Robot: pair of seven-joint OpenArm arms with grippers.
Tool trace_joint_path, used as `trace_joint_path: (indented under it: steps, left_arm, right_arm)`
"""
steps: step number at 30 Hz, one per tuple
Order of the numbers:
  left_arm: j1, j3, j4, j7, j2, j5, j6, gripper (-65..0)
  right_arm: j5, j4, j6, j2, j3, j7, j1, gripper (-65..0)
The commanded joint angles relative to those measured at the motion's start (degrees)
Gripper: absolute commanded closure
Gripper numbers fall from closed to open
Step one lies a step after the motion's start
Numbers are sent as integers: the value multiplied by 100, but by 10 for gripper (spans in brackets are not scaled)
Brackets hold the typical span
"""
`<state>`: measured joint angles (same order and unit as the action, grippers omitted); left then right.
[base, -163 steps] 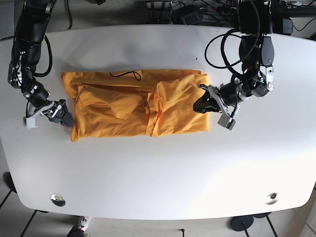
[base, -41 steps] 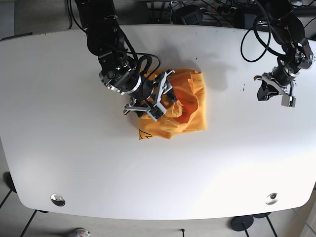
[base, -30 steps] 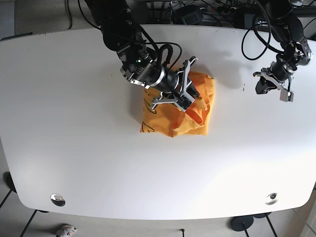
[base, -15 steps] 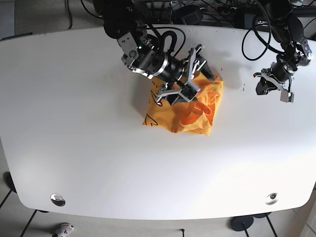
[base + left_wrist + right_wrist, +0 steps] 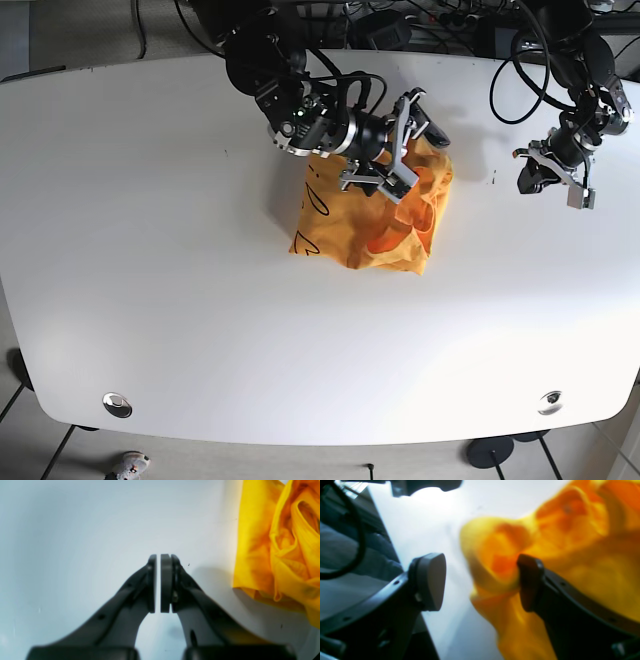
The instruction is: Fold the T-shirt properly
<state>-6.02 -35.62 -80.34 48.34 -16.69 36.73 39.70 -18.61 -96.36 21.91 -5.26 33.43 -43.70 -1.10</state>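
Note:
The orange T-shirt (image 5: pixel 365 225) lies bunched in a rumpled heap at the middle of the white table (image 5: pixel 180 280). My right gripper (image 5: pixel 408 135) reaches across over the heap's far right corner. In the right wrist view it (image 5: pixel 480 580) is open, with a fold of the T-shirt (image 5: pixel 570 555) bulging between the fingers and against the right finger (image 5: pixel 528 580). My left gripper (image 5: pixel 545 180) hovers at the table's right side, apart from the cloth. Its pads (image 5: pixel 166 580) are shut on nothing, and the T-shirt's edge (image 5: pixel 252 542) lies to the side.
Cables and equipment (image 5: pixel 400 20) crowd the table's far edge. Two metal discs (image 5: pixel 117 404) (image 5: pixel 549 402) sit near the front edge. Small dark specks (image 5: pixel 493 180) mark the table between the shirt and the left gripper.
My right arm has swung further right and toward the back over the shirt, and the heap has shifted right with it. The left arm has stayed at the right side.

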Motion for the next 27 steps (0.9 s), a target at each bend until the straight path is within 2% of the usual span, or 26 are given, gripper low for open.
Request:
trace_joint_path:
  steps: [1,3,6,12,15,18,21,22,25,27]
  left_arm:
    - [53,-21,-76,-126,-103,120,30,-10]
    - [53,-21,-76,-126,-94,120,30,-10]
    - [53,-21,-76,-126,-103,120,30,-10]
    - [26,-21,-120,-126,-103,120,30,-10]
    - [18,-21,-120,-126,-94,120,30,-10]
    - [18,-21,-94,-126,-103,120,30,-10]
    - [18,-21,-120,-126,-94,120,30,-10]
    - [18,23,-129,-126,-103,120,30,-10]
    - [18,120,-138,-126,-129,120,30,-10]
    - [18,120,-252,-126,-129,120,30,-10]
  right_arm:
    - [-323,5,46,-244,231,181,299,-415]
    - [-491,5,46,-323,371,181,387,-415]
    - [-605,-294,46,-288,266,181,431,-415]
    - [-631,-470,46,258,-1106,164,440,-415]
    - [-622,31,46,319,-1730,164,651,-415]
    - [-605,655,64,328,-1739,164,968,-415]
    - [-631,1341,64,214,-1721,190,1275,-415]
    - [-605,1578,73,38,-1660,190,1425,-415]
    - [-631,2176,64,-305,-1273,278,2005,-415]
    - [-640,2326,55,-374,-983,559,2260,-415]
